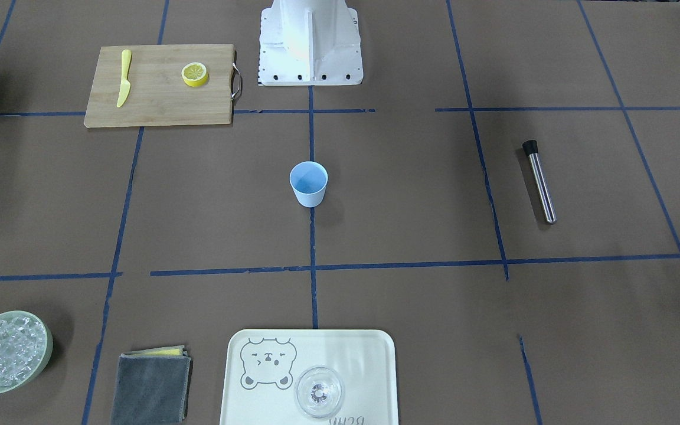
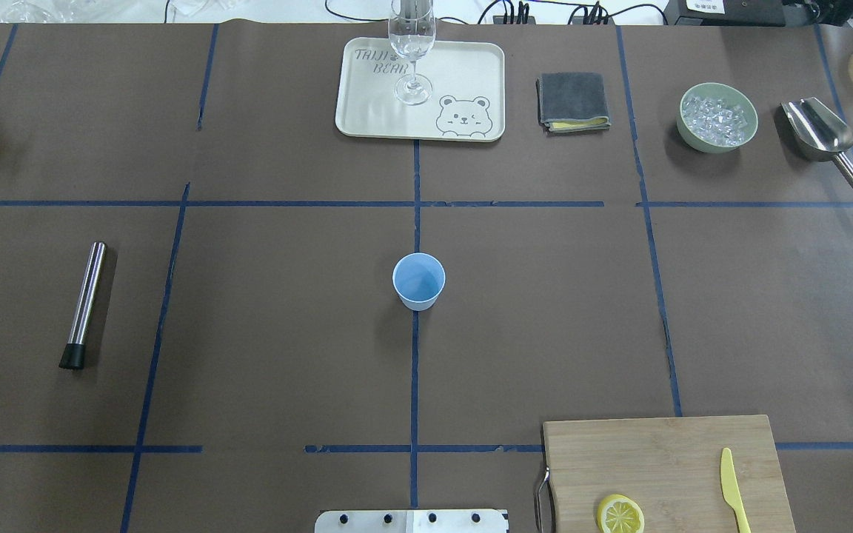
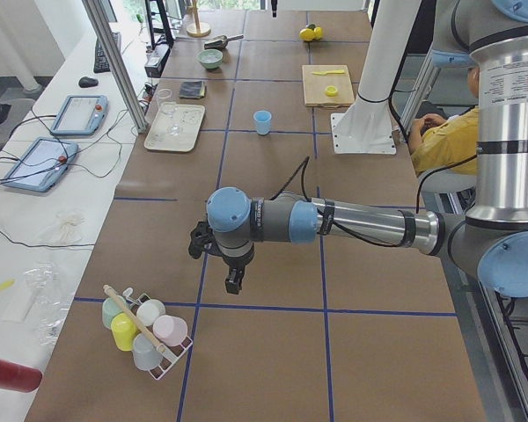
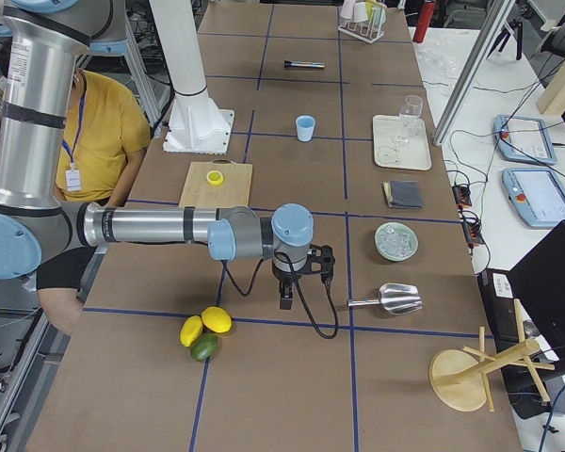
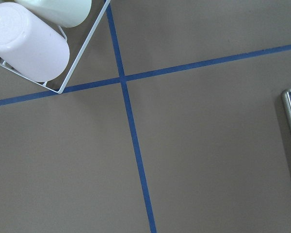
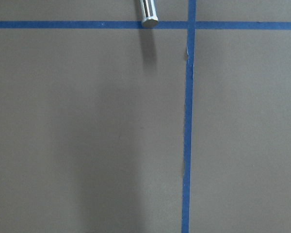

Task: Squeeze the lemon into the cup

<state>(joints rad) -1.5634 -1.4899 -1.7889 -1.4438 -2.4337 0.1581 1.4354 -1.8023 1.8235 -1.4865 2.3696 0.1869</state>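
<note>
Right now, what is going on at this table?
Nothing is being handled yet. The lemon lies cut face up on the board, beside the knife. The cup stands upright at the middle of the table and looks empty. The left gripper and the right gripper hang near opposite ends, far from both.

Tabletop (image 2: 286,311): matt brown paper is covering it, with smooth blue tape lines (image 2: 415,385) running across. Cutting board (image 2: 656,459) is showing pale wood grain; its handle (image 2: 540,497) is glinting as bare metal. Knife (image 2: 731,488) and cup (image 2: 419,300) are looking like smooth plastic, the cup matt. Rod (image 2: 88,296) is gleaming as brushed steel under a dull black cap. Scoop (image 2: 815,129) is shining, polished metal. Tray (image 2: 367,104) is looking like smooth cream plastic. Stemmed glass (image 2: 413,33) is sitting clear and glossy. Cloth (image 2: 573,96) is looking soft and napped.
</note>
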